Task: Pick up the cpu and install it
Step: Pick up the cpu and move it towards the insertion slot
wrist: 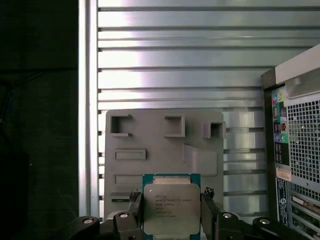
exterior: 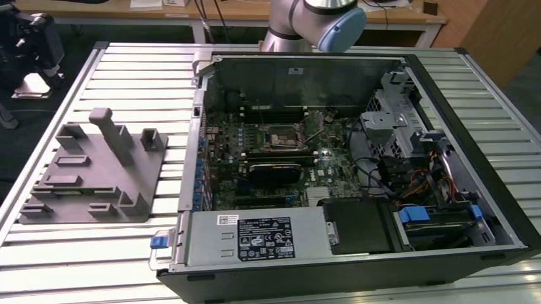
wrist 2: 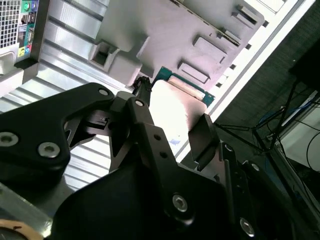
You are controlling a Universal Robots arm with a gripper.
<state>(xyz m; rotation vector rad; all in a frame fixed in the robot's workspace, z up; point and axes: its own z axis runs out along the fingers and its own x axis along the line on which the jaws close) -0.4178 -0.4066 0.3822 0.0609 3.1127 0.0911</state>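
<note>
**Cpu** (wrist: 171, 212): flat square chip with a silvery-beige lid and a thin green rim. It is held in the tool (wrist: 171, 200), raised off the bench (wrist: 165, 55), lid facing the first wrist camera. In both wrist views the grey fixture (wrist: 150, 145) lies behind it.

**Tool:** black, two-fingered. Its fingers (wrist: 208, 202) are closed to the chip's width and press on two opposite edges of the cpu. In the second wrist view the tool (wrist 2: 172, 109) shows the same hold, with the cpu (wrist 2: 175, 107) pale between the pads.

**Grey fixture** (exterior: 93, 171): a moulded plate with upright posts and shallow pockets. In the exterior view it sits on the slatted metal bench (exterior: 127, 76), at 9 o'clock from the computer case (exterior: 473, 145).

**Computer case:** lies on its side, open.
- Motherboard (exterior: 222, 190) is inside.
- A square socket (exterior: 277, 136) is near the board's middle.
- Power supply (exterior: 253, 237) is at 6 o'clock from the socket.

**Arm** (exterior: 292, 25): rises at 12 o'clock from the case.
</note>
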